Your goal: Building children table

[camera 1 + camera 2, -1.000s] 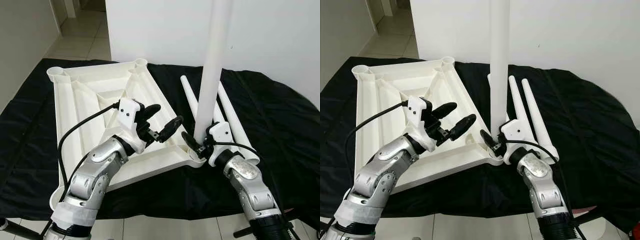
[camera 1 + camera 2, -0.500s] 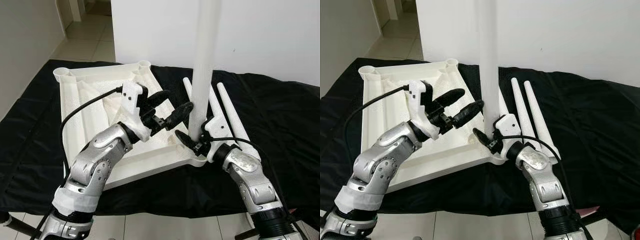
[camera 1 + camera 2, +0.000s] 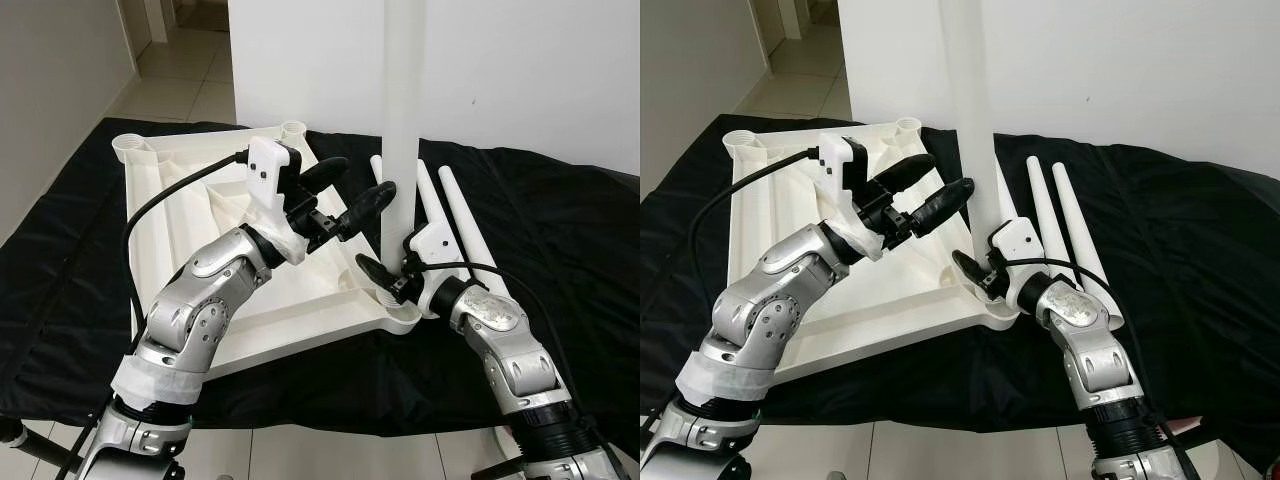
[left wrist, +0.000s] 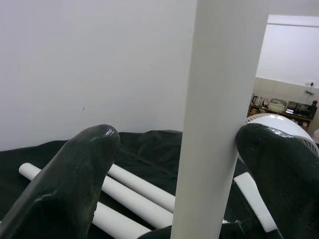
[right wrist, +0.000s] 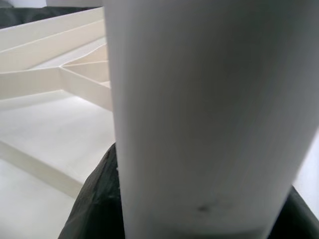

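- I see the tabletop (image 3: pixel 190 230) lying upside down on the black cloth (image 3: pixel 560 230), ribs facing up.
- One leg (image 3: pixel 400 150) stands upright at the tabletop's near right corner socket (image 3: pixel 385 300). Its long axis is vertical, and its upper end runs out past the top of the frame.
- I cannot confirm that the leg is fully seated; the right gripper hides the joint.
- The right gripper (image 3: pixel 385 282) is at the foot of the leg, just above the socket. Its fingers are closed around the leg.
- The left gripper (image 3: pixel 352 195) is beside the leg, higher up. Its fingers are spread, one fingertip (image 4: pixel 276 164) touches the leg, and the other stands clear. It grips nothing.
- Three spare legs (image 3: pixel 455 240) lie flat on the cloth, just right of the tabletop. Their long axes run from the near edge towards the wall (image 3: pixel 540 70).
- Progress, in my judgement: one leg is being fitted, and three remain.
- The other corner sockets that I can see (image 3: pixel 130 147) are empty.
- Remaining steps: seat this leg, fit the three spare legs, then turn the table upright.
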You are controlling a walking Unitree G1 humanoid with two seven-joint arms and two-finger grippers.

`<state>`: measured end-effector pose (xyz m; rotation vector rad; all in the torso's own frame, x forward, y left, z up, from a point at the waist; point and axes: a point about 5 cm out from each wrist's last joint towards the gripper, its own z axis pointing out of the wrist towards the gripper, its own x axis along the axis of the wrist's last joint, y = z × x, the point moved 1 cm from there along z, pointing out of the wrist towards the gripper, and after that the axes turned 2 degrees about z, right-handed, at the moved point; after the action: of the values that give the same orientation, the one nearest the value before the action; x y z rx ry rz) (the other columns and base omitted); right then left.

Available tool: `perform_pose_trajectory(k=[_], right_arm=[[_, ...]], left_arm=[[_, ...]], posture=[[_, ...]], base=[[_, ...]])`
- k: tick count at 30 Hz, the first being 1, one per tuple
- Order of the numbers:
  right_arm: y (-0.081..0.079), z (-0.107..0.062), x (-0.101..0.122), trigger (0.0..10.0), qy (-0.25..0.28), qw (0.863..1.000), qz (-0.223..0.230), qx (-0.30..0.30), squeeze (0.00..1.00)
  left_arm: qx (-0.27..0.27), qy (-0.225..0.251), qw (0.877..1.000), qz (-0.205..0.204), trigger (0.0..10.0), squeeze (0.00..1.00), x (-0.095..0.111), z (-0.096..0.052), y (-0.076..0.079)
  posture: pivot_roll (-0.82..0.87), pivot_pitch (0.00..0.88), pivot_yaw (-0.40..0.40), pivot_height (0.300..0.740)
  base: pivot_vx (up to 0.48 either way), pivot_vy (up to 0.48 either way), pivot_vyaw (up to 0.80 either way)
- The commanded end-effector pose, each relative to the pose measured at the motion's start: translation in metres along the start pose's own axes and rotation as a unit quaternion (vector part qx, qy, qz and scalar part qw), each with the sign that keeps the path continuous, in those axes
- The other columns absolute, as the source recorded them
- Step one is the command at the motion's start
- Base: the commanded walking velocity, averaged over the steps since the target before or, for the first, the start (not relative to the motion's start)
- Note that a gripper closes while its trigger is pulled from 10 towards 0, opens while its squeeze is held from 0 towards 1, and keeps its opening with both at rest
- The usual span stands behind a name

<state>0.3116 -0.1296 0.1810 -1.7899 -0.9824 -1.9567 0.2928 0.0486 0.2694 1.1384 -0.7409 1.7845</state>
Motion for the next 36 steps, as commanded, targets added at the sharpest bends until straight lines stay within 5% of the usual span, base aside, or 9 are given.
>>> perform_pose_trajectory(k=[1,22,23,26,27,36], right_arm=[[-0.003,0.001,-0.002,10.0,-0.01,1.0,-0.002,0.012,0.0],[-0.005,0.003,-0.004,10.0,-0.033,0.999,-0.019,0.038,0.0],[-0.005,0.003,-0.004,10.0,-0.034,0.999,-0.019,0.037,0.0],[-0.005,0.003,-0.004,10.0,-0.035,0.999,-0.018,0.036,0.0],[-0.005,0.003,-0.005,10.0,-0.035,0.999,-0.018,0.037,0.0],[-0.005,0.004,-0.005,10.0,-0.034,0.999,-0.019,0.036,0.0]], left_arm=[[-0.105,0.01,0.994,0.002,10.0,0.0,0.004,0.004,0.015],[-0.06,-0.008,0.997,0.048,10.0,0.0,0.001,0.021,0.001],[-0.059,-0.01,0.997,0.049,8.4,0.0,0.0,0.02,-0.001],[-0.059,-0.011,0.997,0.05,8.4,0.0,-0.001,0.019,-0.003],[-0.051,-0.003,0.998,0.04,0.0,0.0,0.001,0.018,-0.005],[-0.051,-0.006,0.998,0.047,0.0,0.0,0.001,0.019,-0.007]], posture=[[0.01,0.044,-0.036,0.74],[0.01,0.037,-0.038,0.74],[0.01,0.038,-0.038,0.74],[0.01,0.038,-0.038,0.74],[0.01,0.038,-0.038,0.74],[0.02,0.039,-0.033,0.74]], base=[[0.0,0.0,0.0],[0.0,0.0,0.0],[0.0,0.0,0.0],[0.0,0.0,0.0],[0.0,0.0,0.0],[0.0,0.0,0.0]])
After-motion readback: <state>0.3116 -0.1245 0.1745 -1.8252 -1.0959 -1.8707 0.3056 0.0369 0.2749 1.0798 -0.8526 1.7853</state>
